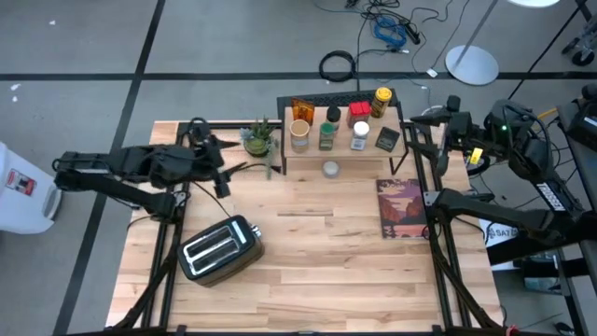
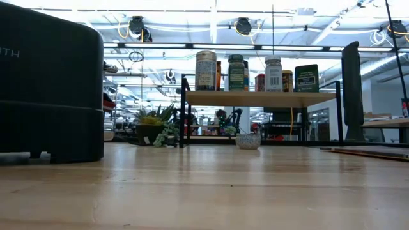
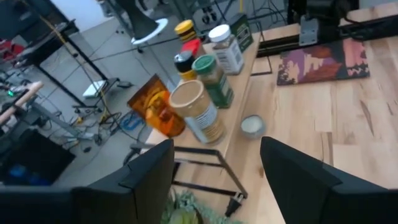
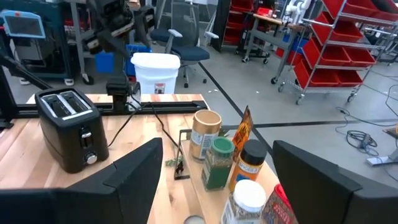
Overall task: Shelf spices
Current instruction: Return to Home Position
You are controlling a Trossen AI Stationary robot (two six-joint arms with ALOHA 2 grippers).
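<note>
The shelf (image 1: 310, 161) stands at the table's far side, its wood top on black legs. Several spices stand on it: a tan-lidded jar (image 3: 198, 111), a green-lidded jar (image 3: 214, 79), a white-lidded jar (image 3: 227, 48), an orange packet (image 3: 155, 107), a red one (image 1: 359, 112), a yellow-lidded jar (image 1: 381, 101) and a dark green tin (image 1: 387, 139). A small round tin (image 3: 252, 126) sits on the table at the shelf's front edge. My left gripper (image 3: 217, 180) hangs open and empty left of the shelf. My right gripper (image 4: 214, 180) is open and empty right of it.
A black and silver toaster (image 1: 219, 247) stands at the near left. A small potted plant (image 1: 259, 138) is beside the shelf's left legs. A flat picture book (image 1: 403, 207) lies near the right edge. Bare wood lies across the table's middle and front.
</note>
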